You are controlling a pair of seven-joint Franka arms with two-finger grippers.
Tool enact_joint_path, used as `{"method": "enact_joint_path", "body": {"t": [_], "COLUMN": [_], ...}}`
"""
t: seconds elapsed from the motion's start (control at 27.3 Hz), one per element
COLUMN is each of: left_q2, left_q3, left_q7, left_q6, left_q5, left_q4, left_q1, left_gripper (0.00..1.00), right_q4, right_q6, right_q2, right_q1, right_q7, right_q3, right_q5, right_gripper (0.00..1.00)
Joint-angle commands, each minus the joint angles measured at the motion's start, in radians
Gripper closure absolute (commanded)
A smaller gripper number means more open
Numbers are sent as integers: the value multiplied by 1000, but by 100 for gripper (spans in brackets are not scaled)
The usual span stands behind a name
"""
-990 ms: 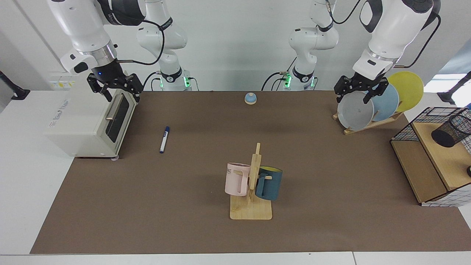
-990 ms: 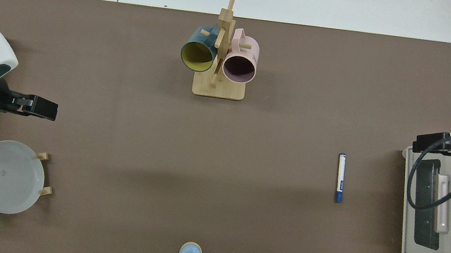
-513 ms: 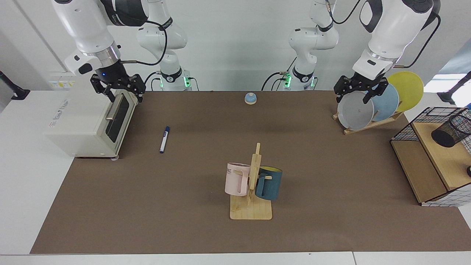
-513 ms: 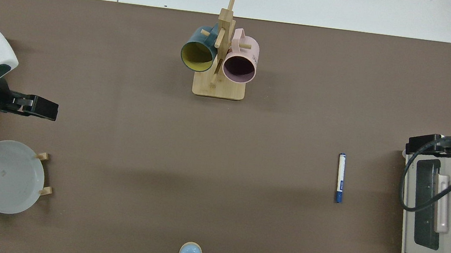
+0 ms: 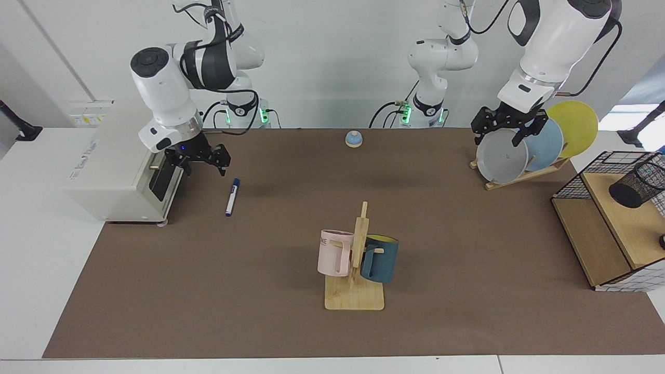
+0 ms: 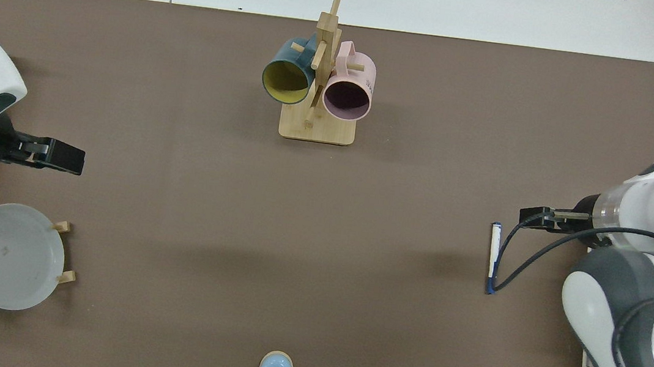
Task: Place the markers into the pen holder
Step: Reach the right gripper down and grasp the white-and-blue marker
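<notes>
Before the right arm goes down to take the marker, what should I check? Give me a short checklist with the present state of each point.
1. Marker lies flat and free on the mat: ok.
2. Right gripper open: ok.
3. Right gripper directly above the marker: not ok, it is beside it, toward the toaster oven.
4. Pen holder free to receive: ok.
5. Left gripper waits at the plate rack, out of the way: ok.

Legible: "ME" on the pink mug, at its 9 o'clock side. Toaster oven label unreadable.

Right end effector hovers just beside the marker.
</notes>
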Motion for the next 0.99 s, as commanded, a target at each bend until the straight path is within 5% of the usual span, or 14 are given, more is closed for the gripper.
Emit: {"method": "enact_joint_path", "body": {"t": [0.0,0.44,0.7,0.95], "left_q2": [-31,-29,-35,-41], "left_q3": [5,-4,-50,-55], "left_q7": [-12,-6,22,252], "left_q6": [8,-20,-31,-15], "left_q5": [-9,-7,-10,-19], "left_q4": [-34,3,-2,-16], "left_q1": [-10,-13,-17,-31], "left_gripper": [0,0,0,0], "right_q4": [-112,-181,-189,-190], "right_q6": [183,409,403,403], "right_q2": [43,205,226,231], "right_q1": [5,26,26,26], "right_q7": [40,109,118,118], "right_q3": [2,2,2,2], "right_q5": [-2,-2,-4,-5], "right_gripper": [0,0,0,6]}}
